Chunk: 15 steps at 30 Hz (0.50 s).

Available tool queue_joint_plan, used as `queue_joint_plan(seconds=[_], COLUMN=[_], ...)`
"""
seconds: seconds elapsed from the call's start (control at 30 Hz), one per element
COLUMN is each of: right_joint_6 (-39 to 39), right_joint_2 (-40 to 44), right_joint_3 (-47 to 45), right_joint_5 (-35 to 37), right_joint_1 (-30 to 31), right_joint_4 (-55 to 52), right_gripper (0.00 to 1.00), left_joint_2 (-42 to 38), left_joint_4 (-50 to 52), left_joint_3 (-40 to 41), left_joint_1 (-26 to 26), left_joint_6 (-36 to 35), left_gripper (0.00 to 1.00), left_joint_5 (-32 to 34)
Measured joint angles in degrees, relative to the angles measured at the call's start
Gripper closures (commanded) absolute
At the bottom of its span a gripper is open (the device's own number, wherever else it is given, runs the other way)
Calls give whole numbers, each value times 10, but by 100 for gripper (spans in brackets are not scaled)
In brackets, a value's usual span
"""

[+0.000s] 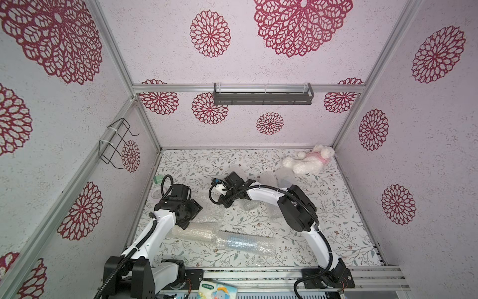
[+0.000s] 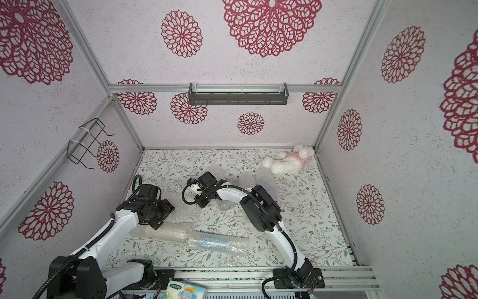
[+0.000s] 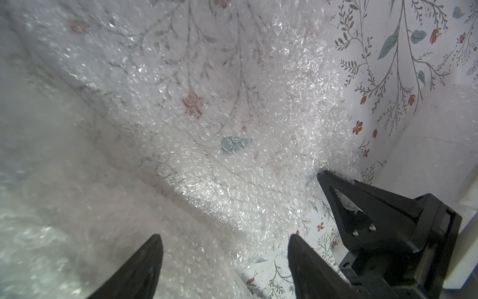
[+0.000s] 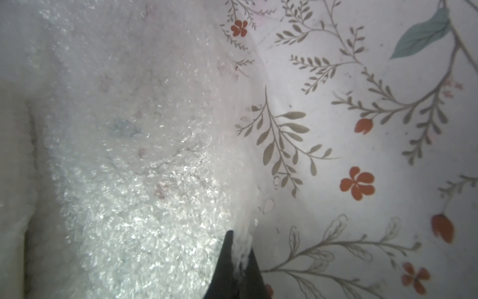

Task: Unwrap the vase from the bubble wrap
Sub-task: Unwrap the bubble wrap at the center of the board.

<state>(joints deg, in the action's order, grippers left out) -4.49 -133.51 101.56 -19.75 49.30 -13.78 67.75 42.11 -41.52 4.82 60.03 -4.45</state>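
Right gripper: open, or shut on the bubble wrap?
Shut on the bubble wrap: in the right wrist view, the right gripper pinches the sheet's edge.

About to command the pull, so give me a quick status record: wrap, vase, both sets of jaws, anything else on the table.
bubble wrap: partly unrolled, roll lying flat at the front
vase: bluish, wrapped inside the roll
right jaws: shut on the wrap's loose edge
left jaws: open, over the loose sheet, holding nothing
other: plush toy in far right corner

The bubble wrap [image 1: 240,242] lies on the table [image 1: 336,207], near its front edge. A plush toy [image 1: 307,161] lies in the far right corner (well apart from the wrap).
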Motion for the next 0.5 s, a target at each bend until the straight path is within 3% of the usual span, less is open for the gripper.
queue_joint_plan(seconds=[0.5], right_joint_6=[52], right_joint_2=[-72], right_joint_3=[142], right_joint_5=[77], right_joint_1=[-11], right_joint_4=[2], right_gripper=[100], left_joint_2=[79], left_joint_4=[-17], left_joint_3=[-49], left_joint_1=[-20], left_joint_6=[-18], left_gripper=[21], left_joint_5=[-5])
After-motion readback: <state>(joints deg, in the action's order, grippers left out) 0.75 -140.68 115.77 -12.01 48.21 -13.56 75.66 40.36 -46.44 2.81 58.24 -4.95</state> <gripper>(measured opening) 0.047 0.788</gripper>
